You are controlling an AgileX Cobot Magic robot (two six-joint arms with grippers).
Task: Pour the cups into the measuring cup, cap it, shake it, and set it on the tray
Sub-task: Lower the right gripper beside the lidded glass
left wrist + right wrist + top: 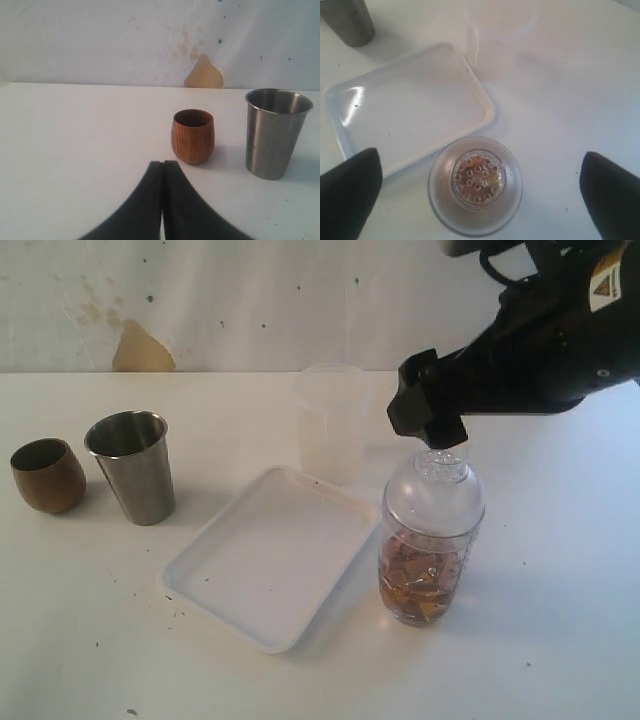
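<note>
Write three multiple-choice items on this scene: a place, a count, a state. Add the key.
1. Where does the measuring cup stand? A. on the table beside the tray; B. on the tray; C. on a shelf.
2. How many opaque cups stand on the table? A. one; B. three; C. two.
3. The right gripper is: A. shut on nothing; B. open; C. shut on the tray.
Key: 1 A, its base rests outside the tray's rim. 2 C, the steel tumbler and the wooden cup. 3 B, its jaws stand wide apart either side of the cap.
</note>
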